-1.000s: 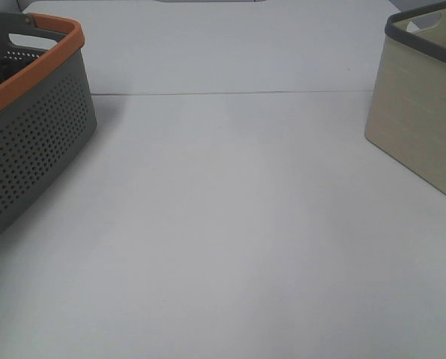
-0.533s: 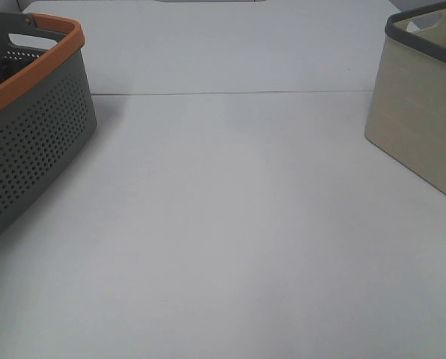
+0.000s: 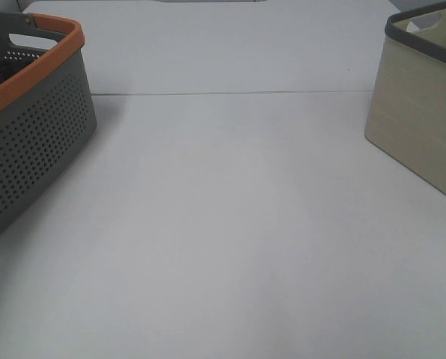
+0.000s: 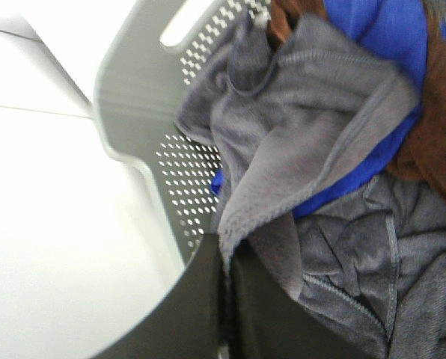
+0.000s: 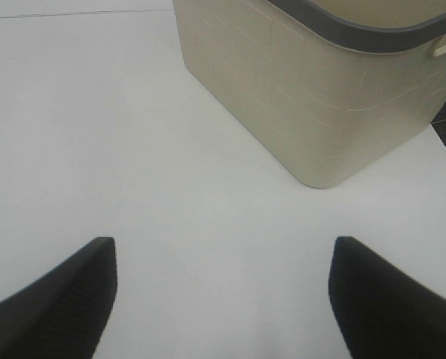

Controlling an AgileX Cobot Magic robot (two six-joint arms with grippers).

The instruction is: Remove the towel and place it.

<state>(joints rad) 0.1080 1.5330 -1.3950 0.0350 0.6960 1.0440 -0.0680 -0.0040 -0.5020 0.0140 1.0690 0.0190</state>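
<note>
A: Left hand, state?

B: Fingers pressed together, no gap between them. A hemmed fold of the towel runs down into their tips, so it is gripping the towel.

A: Towel's position?

B: Inside the grey basket, the perforated one with the orange rim, at the left edge of the counter. The towel lies bunched against the basket's inner wall, near the handle slot. It is grey, soft pile, with a stitched edge.

A: Anything else in there?

B: A blue cloth under and behind the towel, showing at its far side and again below its hem. A brown cloth beside the blue one. A darker grey cloth with stitched seams lies just beside the fingers; I cannot tell if it is part of the towel or a separate piece.

A: From the high camera?

B: Only the basket's outer wall and rim show. The contents are a dark sliver at the frame edge, too little to read. Neither arm is in that view.

A: Right hand?

B: Fingers spread wide, nothing between them, bare counter below. It hangs above the counter, short of the beige basket.

A: That basket?

B: Dark grey rim, standing at the counter's right side, well apart from the grey one. Its inside is partly visible.
</note>
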